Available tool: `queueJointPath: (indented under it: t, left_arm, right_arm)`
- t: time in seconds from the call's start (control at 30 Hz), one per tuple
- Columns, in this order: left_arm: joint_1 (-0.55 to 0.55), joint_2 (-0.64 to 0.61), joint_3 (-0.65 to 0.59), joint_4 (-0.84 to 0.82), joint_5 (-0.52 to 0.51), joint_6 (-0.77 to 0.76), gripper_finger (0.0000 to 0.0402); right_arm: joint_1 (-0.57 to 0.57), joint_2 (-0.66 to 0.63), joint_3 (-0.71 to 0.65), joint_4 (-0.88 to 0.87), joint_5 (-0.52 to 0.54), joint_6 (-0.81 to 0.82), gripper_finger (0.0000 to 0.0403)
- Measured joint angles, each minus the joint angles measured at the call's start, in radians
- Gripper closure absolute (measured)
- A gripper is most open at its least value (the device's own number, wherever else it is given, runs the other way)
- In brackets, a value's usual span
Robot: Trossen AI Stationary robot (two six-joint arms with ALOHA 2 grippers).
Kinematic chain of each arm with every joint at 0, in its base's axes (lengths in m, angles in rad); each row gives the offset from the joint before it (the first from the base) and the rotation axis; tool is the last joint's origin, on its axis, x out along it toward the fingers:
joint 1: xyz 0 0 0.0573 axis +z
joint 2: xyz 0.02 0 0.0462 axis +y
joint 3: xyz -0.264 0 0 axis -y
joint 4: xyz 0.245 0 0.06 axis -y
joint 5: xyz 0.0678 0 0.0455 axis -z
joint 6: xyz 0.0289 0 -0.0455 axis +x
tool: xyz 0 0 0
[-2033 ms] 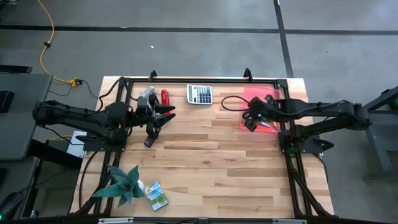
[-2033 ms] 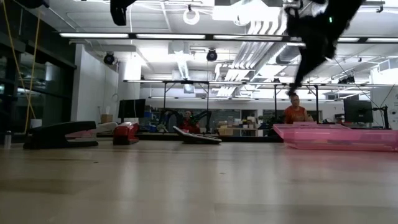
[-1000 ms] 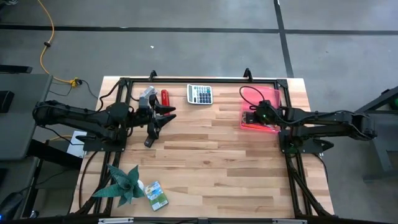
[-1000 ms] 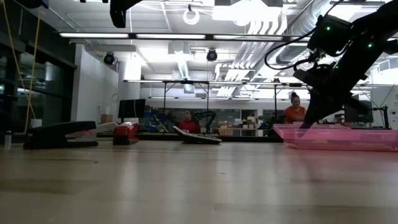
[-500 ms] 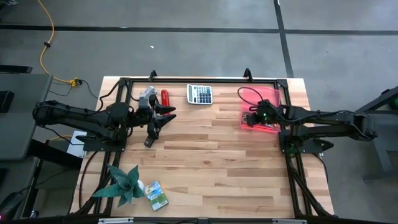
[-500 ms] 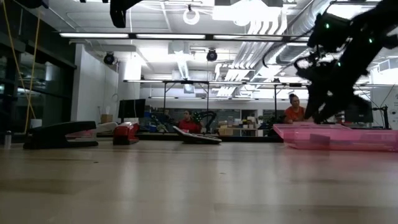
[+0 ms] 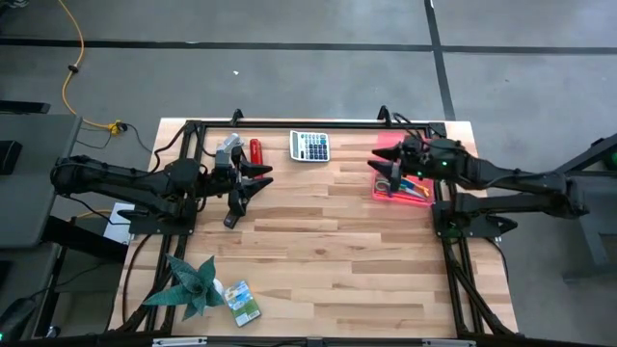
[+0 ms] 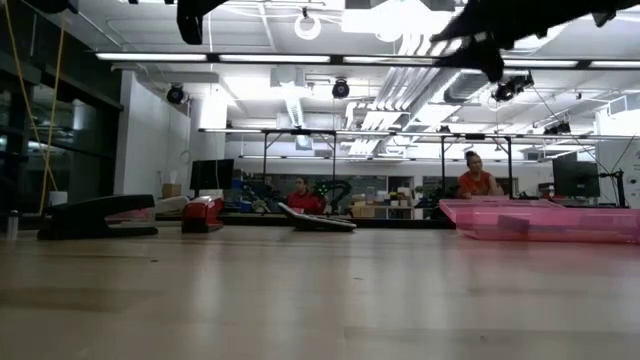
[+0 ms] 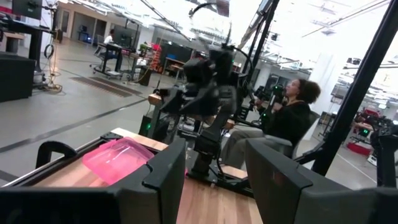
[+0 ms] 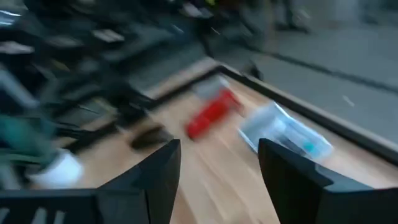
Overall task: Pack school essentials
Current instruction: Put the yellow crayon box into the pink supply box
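A pink tray [image 7: 421,146] lies at the table's far right, and it also shows in the low view [image 8: 540,218]. Coloured stationery pieces [image 7: 416,189] lie in its near end. My right gripper [image 7: 388,175] hangs open, high above the tray's left edge; its wrist view [image 10: 217,180] shows nothing between the fingers. The green-yellow crayon box [image 7: 242,301] lies flat near the table's front left. My left gripper [image 7: 253,183] waits open above the far left of the table and is empty in its wrist view [image 9: 214,180].
A grey-white calculator [image 7: 309,146] and a red stapler [image 7: 255,150] lie along the far edge. A black stapler [image 7: 231,210] lies below my left gripper. A potted plant [image 7: 193,284] stands at the front left. People sit in the room behind the table.
My right gripper has opened low in the pink tray. It has then risen well clear of the tray and swung a little toward the table's left. The coloured pieces stay in the tray.
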Motion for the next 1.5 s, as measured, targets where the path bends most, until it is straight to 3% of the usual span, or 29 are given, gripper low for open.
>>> queueJointPath:
  t: [0.23, 0.47, 1.07, 1.17, 1.33, 1.5]
  left_arm:
    - [0.0, 0.0, 0.0, 0.0, 0.0, 0.003, 0.0249]
    - [0.0, 0.0, 0.0, -0.001, 0.002, 0.003, 0.0249]
    - [0.0, 0.0, 0.001, -0.03, 0.034, -0.014, 0.0249]
    - [0.0, 0.027, 0.064, -0.191, 0.035, -0.088, 0.0249]
    - [0.004, 0.196, 0.269, -0.635, 0.199, -0.115, 0.0249]
    - [0.021, 0.413, 0.436, -0.939, 0.56, -0.162, 0.0249]
  right_arm:
    - [0.102, 0.01, 0.0, 0.208, -0.004, -0.117, 0.0196]
    - [0.145, 0.013, 0.0, 0.21, -0.021, -0.27, 0.0196]
    - [0.148, 0.012, 0.0, 0.211, -0.022, -0.276, 0.0196]
    - [0.148, 0.012, 0.0, 0.211, -0.022, -0.274, 0.0196]
    - [0.148, 0.012, 0.0, 0.21, -0.022, -0.274, 0.0196]
    - [0.148, 0.012, 0.0, 0.197, -0.022, -0.274, 0.0196]
